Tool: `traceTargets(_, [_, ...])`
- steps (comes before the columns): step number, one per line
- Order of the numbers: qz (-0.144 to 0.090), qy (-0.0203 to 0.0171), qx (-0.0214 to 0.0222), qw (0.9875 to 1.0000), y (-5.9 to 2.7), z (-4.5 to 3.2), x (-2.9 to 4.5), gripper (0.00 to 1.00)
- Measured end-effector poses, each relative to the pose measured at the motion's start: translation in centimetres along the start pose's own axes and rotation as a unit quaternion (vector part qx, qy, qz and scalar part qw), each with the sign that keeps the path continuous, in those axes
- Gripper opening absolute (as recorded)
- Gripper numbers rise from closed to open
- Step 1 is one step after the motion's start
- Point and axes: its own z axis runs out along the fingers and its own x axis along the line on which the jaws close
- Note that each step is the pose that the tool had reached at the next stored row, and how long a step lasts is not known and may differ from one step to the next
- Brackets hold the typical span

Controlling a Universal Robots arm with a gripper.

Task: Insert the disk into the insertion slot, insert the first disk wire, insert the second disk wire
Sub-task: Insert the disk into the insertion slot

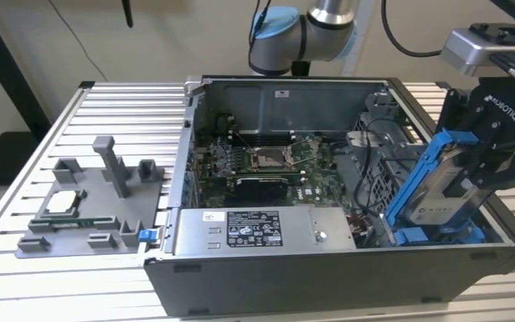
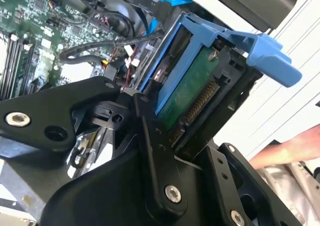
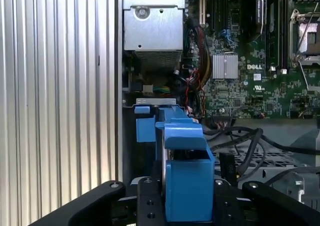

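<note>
The disk (image 1: 444,196), silver-grey with a white label in a blue carrier, hangs steeply tilted over the exterior view's right end of the open computer case. My gripper (image 1: 479,166) is shut on its upper half. The disk's lower end reaches down beside the grey perforated drive cage (image 1: 378,178), where the insertion slot lies; the slot's mouth is hidden behind the disk. In the second wrist view the disk's green board and connector (image 2: 192,101) sit between my black fingers (image 2: 150,136). The blue carrier (image 3: 186,176) stands over the case floor in the first wrist view.
The power-supply box (image 1: 262,229) lies along the case front, with the motherboard (image 1: 267,161) behind it. Loose black cables (image 3: 242,138) run near the cage. A grey fixture tray (image 1: 88,208) sits on the slatted table at the exterior view's left. A person's hand (image 2: 292,148) is nearby.
</note>
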Motion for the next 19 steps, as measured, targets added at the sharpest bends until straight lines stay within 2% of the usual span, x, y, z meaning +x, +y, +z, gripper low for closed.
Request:
traceTargets(13, [0.000, 0.0001, 0.0000, 1.0000, -0.12, 2.35, -0.03, 0.00])
traceTargets(17, [0.000, 0.0003, 0.0001, 1.0000, -0.12, 2.36, -0.05, 0.00])
traceTargets(18, [0.000, 0.0001, 0.0000, 1.0000, -0.08, 2.12, -0.05, 1.00])
traceTargets(19, [0.000, 0.0001, 0.0000, 1.0000, -0.04, 1.80, -0.05, 1.00])
